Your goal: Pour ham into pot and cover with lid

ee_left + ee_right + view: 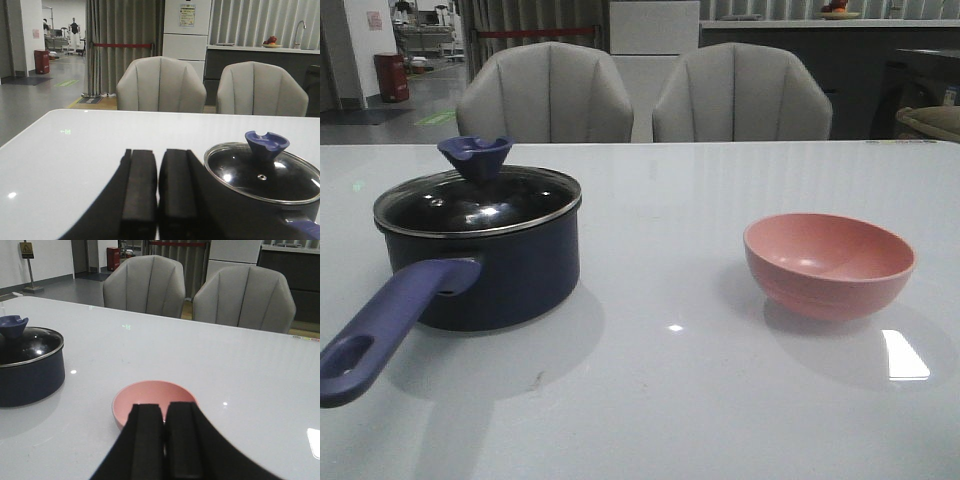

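The dark navy pot (pixel 500 275) stands on the left of the white table, its long blue-purple handle (pixel 385 330) pointing toward me. The glass lid (pixel 475 200) with its blue knob (pixel 474 155) sits on the pot. It also shows in the left wrist view (pixel 265 172) and the right wrist view (pixel 27 342). The pink bowl (pixel 828 262) stands on the right and looks empty. No ham shows; the pot's inside is hidden. My left gripper (pixel 156 155) is shut and empty beside the pot. My right gripper (pixel 164 410) is shut and empty just short of the bowl (pixel 152 397).
Two grey chairs (pixel 545 95) (pixel 740 95) stand behind the table's far edge. A bright reflection (pixel 905 355) lies on the tabletop near the bowl.
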Robot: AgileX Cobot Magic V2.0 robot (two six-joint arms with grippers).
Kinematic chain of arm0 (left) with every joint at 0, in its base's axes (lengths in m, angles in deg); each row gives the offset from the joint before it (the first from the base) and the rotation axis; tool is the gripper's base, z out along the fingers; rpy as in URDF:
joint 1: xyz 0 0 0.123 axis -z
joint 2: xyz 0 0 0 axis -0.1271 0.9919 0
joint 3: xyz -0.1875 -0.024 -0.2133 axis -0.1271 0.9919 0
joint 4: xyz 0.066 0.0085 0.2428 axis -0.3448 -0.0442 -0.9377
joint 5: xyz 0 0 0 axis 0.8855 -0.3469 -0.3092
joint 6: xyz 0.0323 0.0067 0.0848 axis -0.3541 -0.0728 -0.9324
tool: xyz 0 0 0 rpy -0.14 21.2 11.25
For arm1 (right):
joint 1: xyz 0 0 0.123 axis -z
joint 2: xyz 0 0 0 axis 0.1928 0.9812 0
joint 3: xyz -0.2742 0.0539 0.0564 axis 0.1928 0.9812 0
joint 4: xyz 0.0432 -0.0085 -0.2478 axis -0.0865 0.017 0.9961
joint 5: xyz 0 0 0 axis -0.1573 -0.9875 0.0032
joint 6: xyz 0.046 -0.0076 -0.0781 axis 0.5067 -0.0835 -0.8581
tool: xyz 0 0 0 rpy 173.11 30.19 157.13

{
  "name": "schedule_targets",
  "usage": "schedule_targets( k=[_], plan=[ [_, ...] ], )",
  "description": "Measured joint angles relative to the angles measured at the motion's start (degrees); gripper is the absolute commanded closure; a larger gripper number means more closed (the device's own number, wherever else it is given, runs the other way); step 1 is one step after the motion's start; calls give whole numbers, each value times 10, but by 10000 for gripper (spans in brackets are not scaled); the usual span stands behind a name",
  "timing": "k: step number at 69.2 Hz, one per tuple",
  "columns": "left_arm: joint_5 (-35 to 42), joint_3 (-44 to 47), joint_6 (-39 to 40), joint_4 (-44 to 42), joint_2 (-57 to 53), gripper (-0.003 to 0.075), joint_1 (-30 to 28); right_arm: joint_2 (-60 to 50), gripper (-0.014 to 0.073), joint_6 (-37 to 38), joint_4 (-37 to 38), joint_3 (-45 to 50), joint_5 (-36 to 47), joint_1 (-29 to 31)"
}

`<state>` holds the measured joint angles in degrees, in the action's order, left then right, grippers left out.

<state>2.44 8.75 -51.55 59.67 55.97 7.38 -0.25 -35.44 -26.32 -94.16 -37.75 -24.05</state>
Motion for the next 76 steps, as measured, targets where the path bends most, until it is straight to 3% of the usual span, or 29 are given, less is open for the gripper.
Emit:
schedule_targets(
  k=[14,22,35,54,76],
  plan=[
    [0,0,0,0,0,607,0,0,437,0,2,2,7,0],
    [0,0,0,0,0,607,0,0,437,14,45,17,42,0],
    [0,0,0,0,0,607,0,0,437,104,171,50,119,18],
    [0,0,0,0,0,607,0,-19,437,255,286,68,114,77],
    [1,0,0,0,0,607,0,-40,437,307,315,94,107,77]
  ],
)
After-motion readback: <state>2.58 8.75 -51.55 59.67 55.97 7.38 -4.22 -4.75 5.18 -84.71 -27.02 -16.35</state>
